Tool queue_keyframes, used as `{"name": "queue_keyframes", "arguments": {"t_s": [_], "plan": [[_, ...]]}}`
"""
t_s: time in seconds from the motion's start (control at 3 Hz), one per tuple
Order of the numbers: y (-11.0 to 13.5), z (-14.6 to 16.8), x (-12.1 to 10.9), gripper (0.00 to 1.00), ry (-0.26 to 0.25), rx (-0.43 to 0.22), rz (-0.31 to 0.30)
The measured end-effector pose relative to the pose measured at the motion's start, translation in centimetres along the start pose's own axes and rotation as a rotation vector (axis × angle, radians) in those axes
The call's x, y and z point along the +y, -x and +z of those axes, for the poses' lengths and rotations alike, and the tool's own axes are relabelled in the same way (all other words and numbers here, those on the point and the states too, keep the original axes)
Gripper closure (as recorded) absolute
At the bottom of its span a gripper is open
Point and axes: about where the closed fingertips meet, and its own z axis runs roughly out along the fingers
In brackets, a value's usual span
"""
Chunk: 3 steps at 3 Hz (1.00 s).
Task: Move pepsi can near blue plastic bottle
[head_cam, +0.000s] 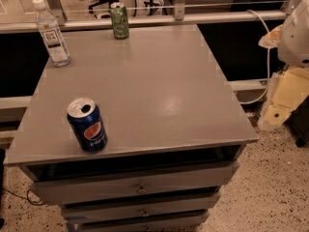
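Standing upright near the front-left corner of the grey worktop (159, 95), the pepsi can (87, 125) shows its silver top with the tab opening, and its round logo faces the front edge. Up at the back-left corner is the blue plastic bottle (51, 33), upright, with a white cap and a white label with dark text. It's well apart from the pepsi can, with the left side of the worktop running between them. Along the back edge, a little left of its middle, a green can (119, 20) stands upright, near the bottle and not touching it. Over beyond the right edge, the robot arm (295, 33) shows as a white shell with a cream piece below it. The gripper (274, 114) hangs out there off the worktop, well apart from both cans and the bottle. Released or clenched? Released. Under the front edge, grey drawers (140, 187) stack up, each with a small knob.
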Motion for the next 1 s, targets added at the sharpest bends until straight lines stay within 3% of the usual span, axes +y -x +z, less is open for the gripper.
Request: {"name": "queue_keyframes", "arguments": {"t_s": [0.33,0.67,1.0], "plan": [[3.7,2.6,-0.4,0.00,0.041,-0.130,0.018],[9.3,4.7,-0.6,0.00,0.107,-0.328,0.043],[15.1,6.1,0.8,0.00,0.178,-0.526,0.038]]}}
